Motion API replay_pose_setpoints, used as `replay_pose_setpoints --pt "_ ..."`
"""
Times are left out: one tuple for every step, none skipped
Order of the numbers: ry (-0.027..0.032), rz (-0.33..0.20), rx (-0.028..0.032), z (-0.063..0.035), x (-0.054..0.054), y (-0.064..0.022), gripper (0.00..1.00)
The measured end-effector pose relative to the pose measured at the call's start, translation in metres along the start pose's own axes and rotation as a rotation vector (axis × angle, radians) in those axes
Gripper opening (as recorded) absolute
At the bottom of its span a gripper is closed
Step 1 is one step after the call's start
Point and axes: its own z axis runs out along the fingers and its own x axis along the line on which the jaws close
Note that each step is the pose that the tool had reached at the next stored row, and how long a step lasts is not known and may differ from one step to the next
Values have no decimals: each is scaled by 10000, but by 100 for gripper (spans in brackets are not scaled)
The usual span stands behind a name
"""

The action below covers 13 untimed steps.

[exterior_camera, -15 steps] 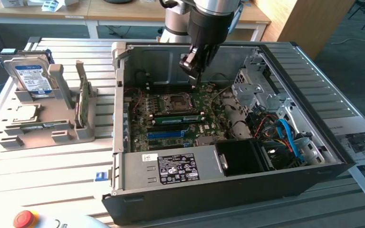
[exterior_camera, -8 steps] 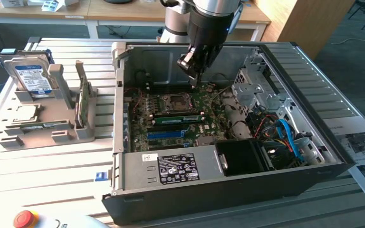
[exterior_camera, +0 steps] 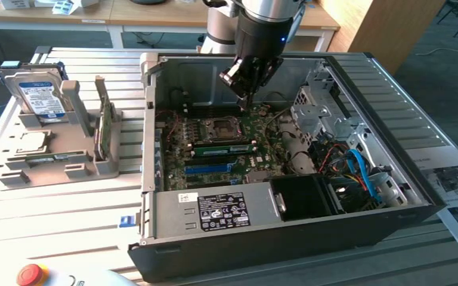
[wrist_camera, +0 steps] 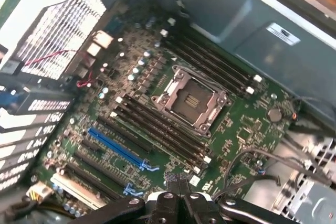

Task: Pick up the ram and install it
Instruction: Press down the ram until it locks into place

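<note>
While shut fingers (exterior_camera: 247, 98) hover, ram (exterior_camera: 102, 122) stands well apart.

Exterior view: I look down at an angle from beyond the front edge of the slatted bench (exterior_camera: 46, 220), far enough back to take in the whole open computer case (exterior_camera: 293, 238) and the arm above it. Wrist view: I face steeply down from above the open case, over the motherboard (wrist_camera: 252, 135). Both views share the motherboard and its empty CPU socket (wrist_camera: 190, 102).
</note>
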Motion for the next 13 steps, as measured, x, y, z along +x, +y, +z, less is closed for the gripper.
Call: replay_pose_setpoints --pt "-7 172 2 2 0 0 11" --pt "-14 341 3 5 0 0 11" --pt "-21 518 5 7 0 0 11" --pt "-28 686 7 9 0 0 11" --pt "-36 874 8 12 0 0 11" --pt "-43 1047 10 14 0 0 11" --pt "-50 1221 12 16 0 0 11" --pt "-57 1392 13 19 0 -1 11" --pt "-64 1565 15 21 0 -1 11" --pt "-71 1737 17 23 0 -1 11" --pt "-79 1921 18 26 0 -1 11" --pt "-86 2092 20 28 0 -1 11" --pt "-93 2265 22 30 0 -1 11"
